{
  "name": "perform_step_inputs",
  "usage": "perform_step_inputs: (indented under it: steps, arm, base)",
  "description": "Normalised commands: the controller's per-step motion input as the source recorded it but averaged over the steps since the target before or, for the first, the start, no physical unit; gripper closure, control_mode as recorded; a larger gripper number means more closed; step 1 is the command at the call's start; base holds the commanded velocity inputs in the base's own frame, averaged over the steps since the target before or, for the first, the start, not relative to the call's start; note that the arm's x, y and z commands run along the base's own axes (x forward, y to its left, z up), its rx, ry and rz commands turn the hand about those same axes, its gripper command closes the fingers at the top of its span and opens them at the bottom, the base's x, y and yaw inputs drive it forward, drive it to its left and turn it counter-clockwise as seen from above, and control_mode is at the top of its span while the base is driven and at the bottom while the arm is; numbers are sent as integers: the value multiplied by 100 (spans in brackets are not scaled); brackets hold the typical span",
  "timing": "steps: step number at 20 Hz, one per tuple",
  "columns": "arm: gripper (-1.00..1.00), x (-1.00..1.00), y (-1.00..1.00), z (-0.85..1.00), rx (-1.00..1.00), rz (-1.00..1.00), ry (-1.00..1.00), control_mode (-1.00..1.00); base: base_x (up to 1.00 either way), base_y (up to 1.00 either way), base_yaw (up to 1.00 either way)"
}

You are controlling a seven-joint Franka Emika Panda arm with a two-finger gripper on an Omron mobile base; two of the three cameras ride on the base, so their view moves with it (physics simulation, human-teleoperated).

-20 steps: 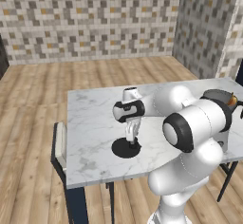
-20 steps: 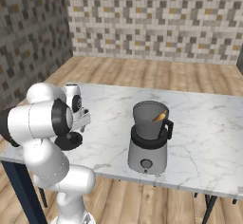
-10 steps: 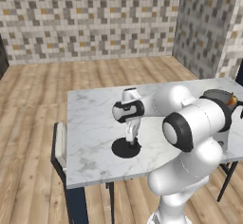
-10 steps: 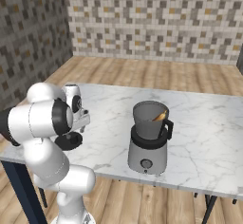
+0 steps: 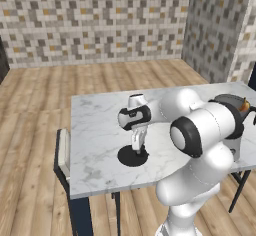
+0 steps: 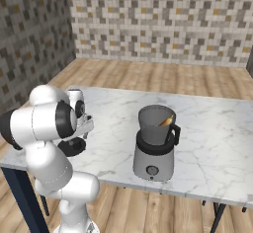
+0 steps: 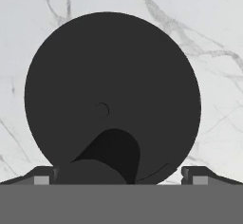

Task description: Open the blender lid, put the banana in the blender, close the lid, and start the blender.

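The blender lid (image 5: pixel 132 156) (image 6: pixel 72 147) lies flat on the marble table, a black disc (image 7: pixel 112 90) with its knob at the bottom of the hand view. My gripper (image 5: pixel 137 147) (image 7: pixel 121 178) points straight down just over it. It is open, its fingertips (image 7: pixel 42 176) spread wide on either side of the knob and touching nothing. The blender (image 6: pixel 154 148) (image 5: pixel 234 117) stands uncovered near the table's front edge, well to the right of the lid. Inside its jar leans the orange-brown banana (image 6: pixel 167 121) (image 5: pixel 244 105).
The marble table (image 5: pixel 100 125) has bare room all around the lid and between lid and blender. A chair (image 5: pixel 62 155) stands against the table's left end. Tiled walls close off the back and the sides, and the floor is wood.
My hand has sunk slightly toward the lid. The lid, blender and banana have stayed where they were.
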Motion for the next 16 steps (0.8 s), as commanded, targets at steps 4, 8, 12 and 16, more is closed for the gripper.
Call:
perform_step_inputs:
  steps: [4, 8, 12, 16]
  arm:
    - [-100, 0, 1, -30, 0, 0, 0, -100]
    - [100, -4, 0, -32, 0, 0, 0, -100]
    - [100, -7, 0, -41, 0, 0, 0, -100]
    - [100, -6, 0, -36, 0, 0, 0, -100]
  base:
    - [0, 0, 0]
    - [0, 0, 0]
    - [0, 0, 0]
    - [0, 0, 0]
